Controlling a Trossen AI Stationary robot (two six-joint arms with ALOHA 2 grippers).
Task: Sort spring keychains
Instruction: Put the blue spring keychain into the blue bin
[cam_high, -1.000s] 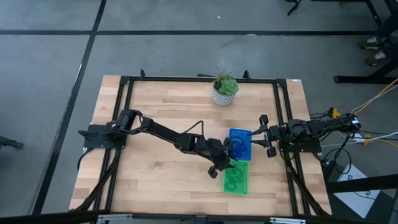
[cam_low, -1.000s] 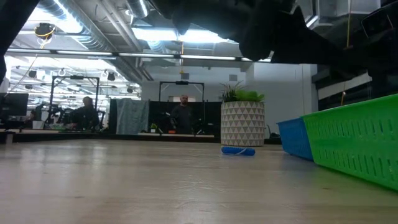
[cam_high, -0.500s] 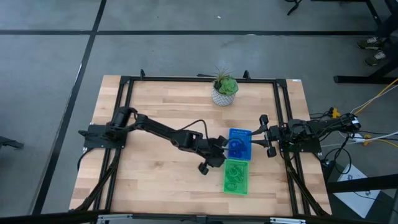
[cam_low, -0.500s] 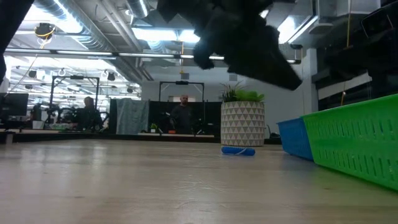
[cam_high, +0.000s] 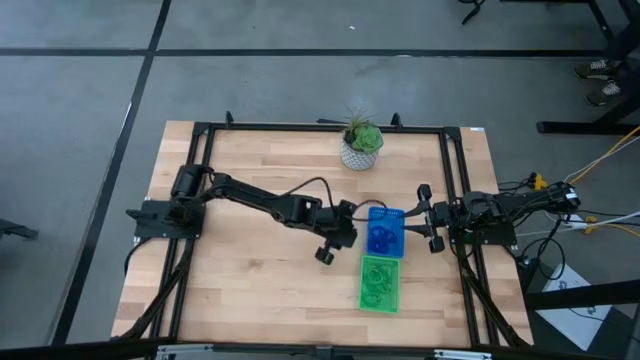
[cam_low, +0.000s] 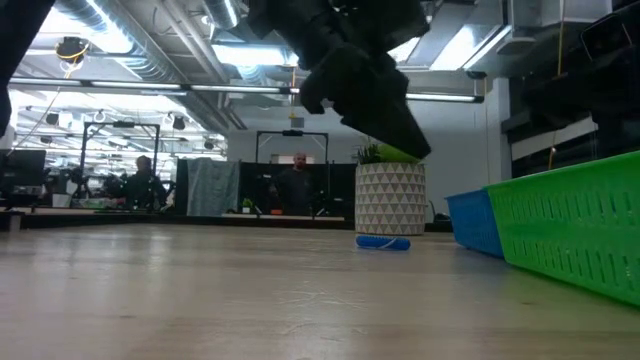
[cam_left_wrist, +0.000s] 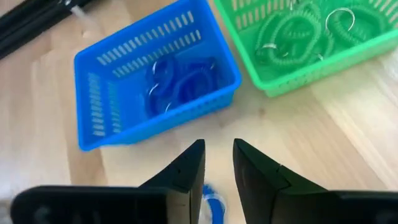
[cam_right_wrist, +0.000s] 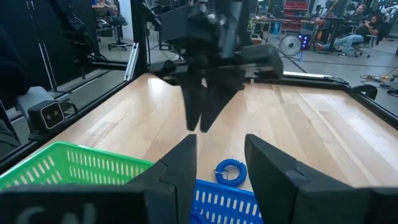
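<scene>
My left gripper (cam_high: 327, 252) (cam_left_wrist: 219, 144) is open and hangs in the air just left of the blue tray (cam_high: 385, 232) (cam_left_wrist: 155, 81). One loose blue spring keychain (cam_left_wrist: 212, 200) (cam_low: 383, 242) (cam_right_wrist: 230, 171) lies flat on the wood under it, untouched. Several blue keychains (cam_left_wrist: 180, 84) lie in the blue tray. Several light green keychains (cam_left_wrist: 298, 31) lie in the green tray (cam_high: 380, 283) (cam_left_wrist: 348, 59). My right gripper (cam_right_wrist: 221, 140) waits open at the table's right edge (cam_high: 432, 218), pointing toward the trays.
A potted plant (cam_high: 360, 145) (cam_low: 390, 198) stands near the far edge, behind the trays. The two trays sit side by side right of centre, the green one nearer. Bare wood (cam_high: 250, 270) spreads to the left and near side. People show far off in the room.
My left gripper has left the green tray's left edge and moved toward the table's left and then its far edge, ending beside the blue tray above the loose blue keychain. The trays and keychains have kept still.
</scene>
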